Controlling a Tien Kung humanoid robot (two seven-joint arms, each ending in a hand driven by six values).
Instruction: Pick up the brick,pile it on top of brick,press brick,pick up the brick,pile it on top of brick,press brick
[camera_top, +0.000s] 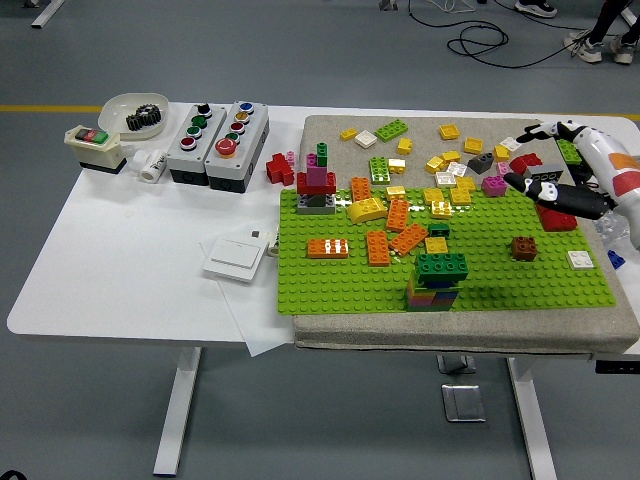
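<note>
A stack of bricks (436, 284) stands on the green baseplate (330, 285) near its front edge, with a dark green brick (442, 265) as its top layer. Nothing touches the stack. My right hand (525, 158) hovers far to the right and behind it, over the loose bricks at the mat's back right corner, fingers spread and holding nothing. A small brown brick (523, 247) sits alone on the baseplate to the right of the stack. Several orange and yellow bricks (390, 225) lie behind the stack. My left arm does not show.
A red and magenta brick tower (317, 186) stands at the baseplate's back left. Two button boxes (218, 130), a red-green switch (92, 145), a bowl with a gear (135, 112) and a white switch plate (236, 258) occupy the table's left half.
</note>
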